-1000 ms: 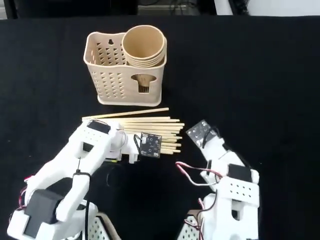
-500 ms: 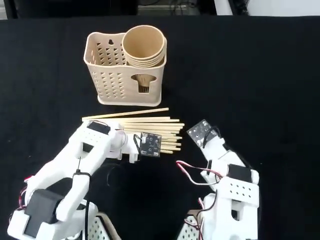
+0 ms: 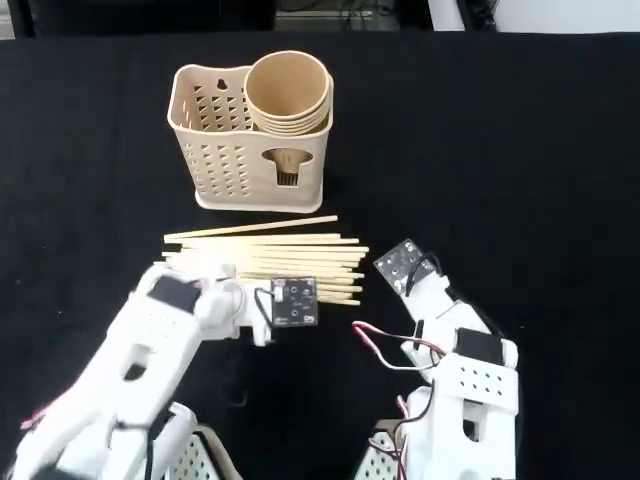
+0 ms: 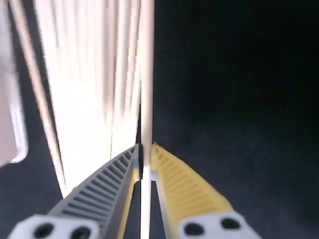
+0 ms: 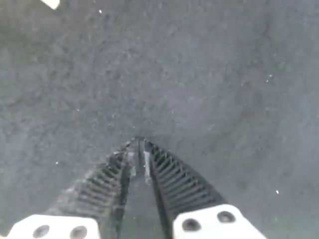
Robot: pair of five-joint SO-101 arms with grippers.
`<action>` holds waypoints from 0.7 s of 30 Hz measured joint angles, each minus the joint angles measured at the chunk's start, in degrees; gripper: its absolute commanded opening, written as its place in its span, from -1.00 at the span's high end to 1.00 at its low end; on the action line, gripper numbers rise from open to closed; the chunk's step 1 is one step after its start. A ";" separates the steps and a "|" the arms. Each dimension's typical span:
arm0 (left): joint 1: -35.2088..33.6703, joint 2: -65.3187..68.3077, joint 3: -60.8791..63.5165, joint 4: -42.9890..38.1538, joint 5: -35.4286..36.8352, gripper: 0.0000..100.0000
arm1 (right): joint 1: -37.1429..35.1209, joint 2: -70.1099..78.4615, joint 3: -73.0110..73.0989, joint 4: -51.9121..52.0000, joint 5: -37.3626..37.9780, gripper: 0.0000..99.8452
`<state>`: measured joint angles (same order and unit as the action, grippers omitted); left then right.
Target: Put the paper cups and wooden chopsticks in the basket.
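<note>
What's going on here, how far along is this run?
The left gripper is closed on a single chopstick at the near edge of the pile of chopsticks, which lies on the black table in front of the basket. The paper cups are already stacked in the basket; no chopsticks are visibly in it yet. The right gripper sits shut over bare cloth, holding nothing.

high camera looks down on table [image 3: 520,140] — wrist cameras close over it, left sharing chopsticks [image 3: 300,252].
</note>
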<state>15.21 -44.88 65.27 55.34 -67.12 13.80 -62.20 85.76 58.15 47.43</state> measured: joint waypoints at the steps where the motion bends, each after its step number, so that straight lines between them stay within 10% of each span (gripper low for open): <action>1: -0.26 -2.81 1.41 -0.18 1.76 0.94 | 0.00 0.00 0.00 0.00 0.00 0.97; 8: -15.56 -21.54 3.34 0.88 20.84 0.94 | -0.79 0.00 -7.30 5.36 2.55 0.97; 21: -31.82 -49.93 1.58 18.73 38.59 0.94 | -22.95 0.00 -25.85 29.98 7.65 0.97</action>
<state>-16.62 -94.81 66.86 74.07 -28.53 -9.14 -62.20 59.91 88.13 55.08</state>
